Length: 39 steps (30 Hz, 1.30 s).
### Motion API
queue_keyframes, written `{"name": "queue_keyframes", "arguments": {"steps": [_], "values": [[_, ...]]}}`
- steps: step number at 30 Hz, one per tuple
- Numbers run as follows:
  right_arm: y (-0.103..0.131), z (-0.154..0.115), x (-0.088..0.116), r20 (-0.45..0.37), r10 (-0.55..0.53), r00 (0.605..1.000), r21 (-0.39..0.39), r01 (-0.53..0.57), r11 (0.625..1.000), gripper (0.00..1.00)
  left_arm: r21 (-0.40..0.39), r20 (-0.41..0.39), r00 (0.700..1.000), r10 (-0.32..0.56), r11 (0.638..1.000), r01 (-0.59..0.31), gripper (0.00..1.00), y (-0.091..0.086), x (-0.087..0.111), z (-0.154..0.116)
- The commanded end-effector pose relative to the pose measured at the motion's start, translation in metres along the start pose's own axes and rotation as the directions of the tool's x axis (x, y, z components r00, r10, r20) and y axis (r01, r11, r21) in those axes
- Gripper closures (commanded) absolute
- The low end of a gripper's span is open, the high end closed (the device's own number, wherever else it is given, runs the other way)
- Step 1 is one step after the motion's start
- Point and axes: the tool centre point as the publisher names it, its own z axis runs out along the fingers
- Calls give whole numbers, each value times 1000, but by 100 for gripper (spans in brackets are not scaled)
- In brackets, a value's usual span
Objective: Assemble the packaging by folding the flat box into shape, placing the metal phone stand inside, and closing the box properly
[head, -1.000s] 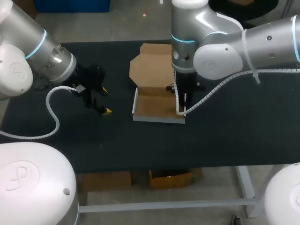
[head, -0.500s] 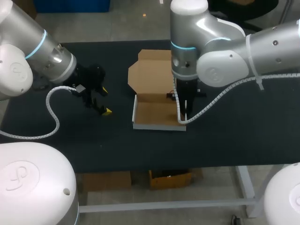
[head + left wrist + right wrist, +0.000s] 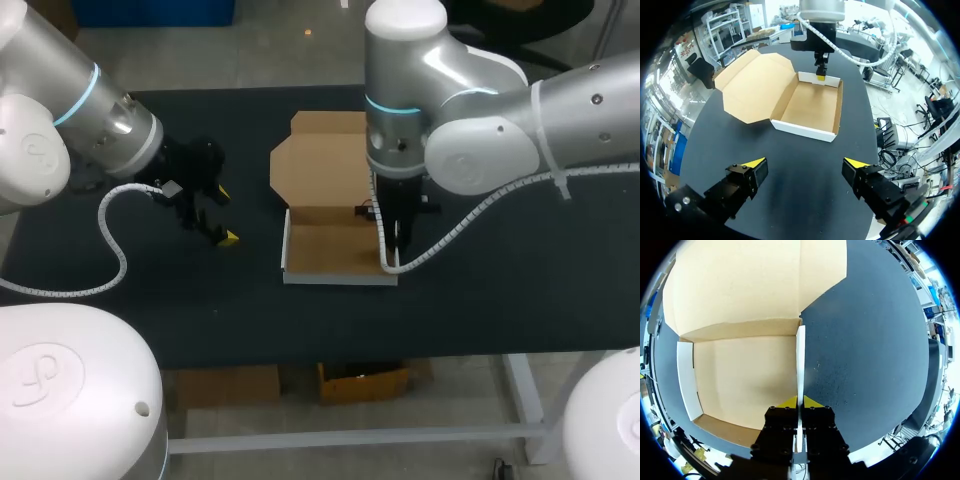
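1. Our right tool [image 3: 800, 401] is clamped on the box [image 3: 335, 250]. Its two yellow tips pinch the white right side wall [image 3: 800, 360], one inside the tray and one outside.
2. The box sits near the middle of the counter [image 3: 500, 300] with its tray open upward. The lid [image 3: 320, 165] lies back flat on the far side, hinged along the tray's far wall.
3. The pinched wall runs straight ahead of the right tool toward the lid's hinge. The whole tray lies to one side of that tool and bare counter to the other, so we judge that any shaping move turns on this wall.
4. Our left tool [image 3: 805, 165] has its fingers well apart and holds nothing. It hangs over the counter to the left of the box, which lies ahead of it and well clear. The right tool is plainly the nearer one.
5. The metal phone stand shows in no view, so we cannot place it. In the head view our right arm hides the tray's right edge.
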Motion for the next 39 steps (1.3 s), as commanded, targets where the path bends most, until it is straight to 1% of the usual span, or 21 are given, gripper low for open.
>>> {"name": "queue_keyframes", "arguments": {"steps": [1, 2, 3, 4, 5, 9, 12, 17, 18, 19, 20, 22, 26, 27, 30, 34, 36, 37, 38, 39], "values": [[-1, 1, 0, -2, 3, 1000, 1, -3, 1000, 100, -2, 1, 1000, 0, 1000, 0, 0, 0, 0, 1], [-1, 1, 0, -3, 4, 1000, 1, -4, 1000, 96, -2, 1, 1000, 0, 1000, 0, 0, 0, 0, 1], [-1, 1, 0, -3, 4, 1000, 1, -4, 1000, 86, -2, 1, 1000, 0, 1000, 0, 0, 0, 0, 1], [-1, 1, 1, -3, 7, 1000, 2, -7, 1000, 82, -2, 1, 1000, 0, 1000, 0, 0, 0, 0, 1], [-1, 1, 1, -2, 8, 1000, 2, -8, 1000, 82, -2, 1, 1000, 0, 1000, 0, 0, 0, 0, 1], [0, 0, 2, -6, 9, 1000, 0, -9, 1000, 70, -2, 1, 1000, 0, 1000, 0, 0, 0, 0, 1], [0, -2, 2, -8, 10, 1000, -2, -10, 1000, 69, -2, 1, 1000, 0, 1000, 0, 0, 0, 0, 1], [-3, -12, 2, -26, 8, 1000, -22, -9, 1000, 65, -2, 1, 1000, 0, 1000, 0, 0, 0, 0, 1], [-4, -14, 1, -26, 10, 1000, -24, -10, 1000, 61, -2, 1, 1000, 0, 1000, 0, 0, 0, 0, 1], [-5, -17, 1, -26, 8, 1000, -34, -9, 999, 59, -2, 1, 1000, 0, 1000, 0, 0, 0, 0, 1], [-7, -20, -1, -41, 1, 999, -43, -3, 999, 59, -2, 1, 1000, 0, 1000, 0, 0, 0, 0, 1], [-10, -25, -5, -44, 4, 999, -63, -7, 998, 58, -2, 1, 1000, 0, 1000, 0, 0, 0, 0, 1], [-15, -33, -14, -90, -25, 996, -96, 16, 995, 58, -2, 1, 1000, 0, 1000, 0, 0, 0, 0, 1], [-17, -35, -16, -86, -21, 996, -102, 12, 995, 58, -2, 1, 1000, 0, 1000, 0, 0, 0, 0, 1], [-22, -42, -22, -108, -45, 993, -132, 31, 991, 57, -2, 1, 1000, 0, 1000, 0, 0, 0, 0, 1], [-29, -52, -33, -166, -137, 977, -192, 104, 976, 55, -2, 1, 1000, 0, 1000, 0, 0, 0, 0, 1], [-31, -56, -40, -181, -170, 969, -220, 129, 967, 55, -2, 1, 1000, 0, 1000, 0, 0, 0, 0, 1], [-32, -58, -43, -198, -217, 956, -246, 166, 955, 53, -2, 1, 1000, 0, 1000, 0, 0, 0, 0, 1], [-33, -60, -46, -200, -248, 948, -261, 193, 946, 51, -2, 1, 1000, 0, 1000, 0, 0, 0, 0, 1], [-33, -61, -49, -196, -260, 946, -268, 203, 942, 41, -2, 1, 1000, 0, 1000, 0, 0, 0, 0, 1]]}}
